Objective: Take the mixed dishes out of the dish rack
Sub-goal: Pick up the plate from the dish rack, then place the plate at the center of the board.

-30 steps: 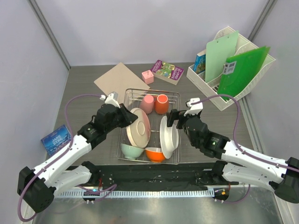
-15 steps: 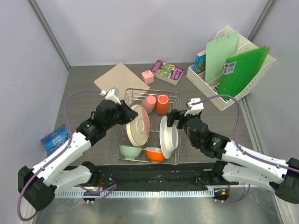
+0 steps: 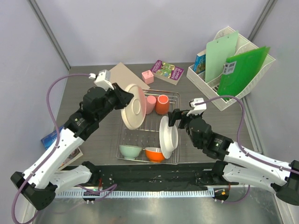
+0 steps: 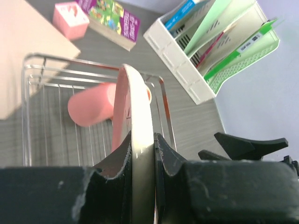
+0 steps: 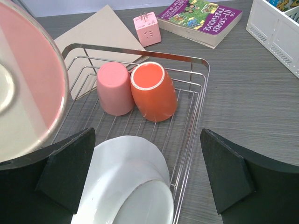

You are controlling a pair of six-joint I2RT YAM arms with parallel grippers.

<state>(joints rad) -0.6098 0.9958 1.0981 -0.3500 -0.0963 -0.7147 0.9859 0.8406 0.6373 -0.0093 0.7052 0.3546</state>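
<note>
Over grey table (image 3: 187,91), left fingers (image 4: 114,163) clamp pink-rimmed plate (image 3: 133,106).

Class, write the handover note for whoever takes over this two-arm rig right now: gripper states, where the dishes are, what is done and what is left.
Left gripper: shut on the pink-rimmed plate, held on edge above the far-left part of the dish rack.
Right gripper: open, a finger on each side of the white plate standing in the rack; no grip.
In the rack: pink cup and orange cup side by side at the far end; mint-green bowl and orange bowl at the near edge.
Done: one plate is up, not yet set down.
Left: place it, then unload the white plate, cups and bowls.
</note>
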